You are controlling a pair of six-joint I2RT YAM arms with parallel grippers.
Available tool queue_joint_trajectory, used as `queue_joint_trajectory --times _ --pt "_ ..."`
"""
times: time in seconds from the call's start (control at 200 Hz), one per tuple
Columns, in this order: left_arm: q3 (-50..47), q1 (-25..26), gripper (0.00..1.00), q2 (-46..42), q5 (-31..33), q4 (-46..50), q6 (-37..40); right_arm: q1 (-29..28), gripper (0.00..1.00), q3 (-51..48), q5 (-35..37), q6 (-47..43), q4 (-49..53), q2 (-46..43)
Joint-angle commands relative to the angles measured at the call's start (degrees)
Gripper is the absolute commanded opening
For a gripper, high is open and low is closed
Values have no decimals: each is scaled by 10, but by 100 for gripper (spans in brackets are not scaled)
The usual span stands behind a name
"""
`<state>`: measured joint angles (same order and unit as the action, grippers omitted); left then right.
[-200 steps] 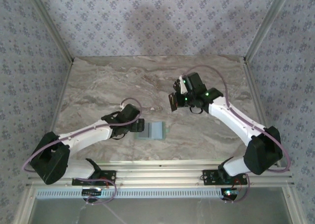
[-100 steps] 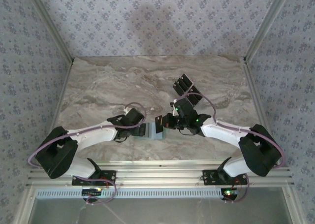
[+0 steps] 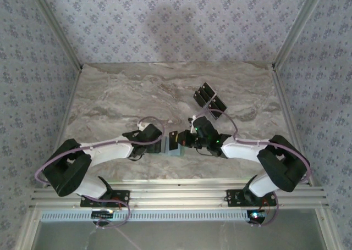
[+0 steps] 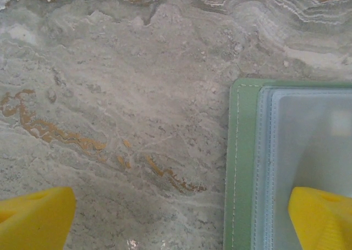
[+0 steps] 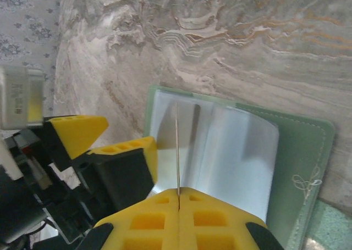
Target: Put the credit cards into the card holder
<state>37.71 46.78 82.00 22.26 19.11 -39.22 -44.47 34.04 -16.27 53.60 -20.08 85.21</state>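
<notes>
credit card in right end effector, over open card holder

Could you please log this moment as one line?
left fingers open, straddling card holder edge | right fingers shut on credit card above it

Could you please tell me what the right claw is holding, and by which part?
The right claw pinches one credit card by its near edge, seen edge-on over the open card holder.
</notes>
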Motion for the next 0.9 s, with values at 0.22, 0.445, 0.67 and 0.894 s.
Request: queue_joint_trajectory --times 0.22,0.445,0.67,0.894 --pt "-33 17 100 -1 25 41 -54 -13 0 -23 17 43 -115 38" --pt "-43 21 100 -15 33 57 -75 -19 0 -31 32 60 -133 50" --pt "-56 21 100 -23 37 59 -89 -22 0 -35 33 64 -148 64" --pt "-60 21 100 -23 37 56 -89 -25 0 -32 22 65 -171 85"
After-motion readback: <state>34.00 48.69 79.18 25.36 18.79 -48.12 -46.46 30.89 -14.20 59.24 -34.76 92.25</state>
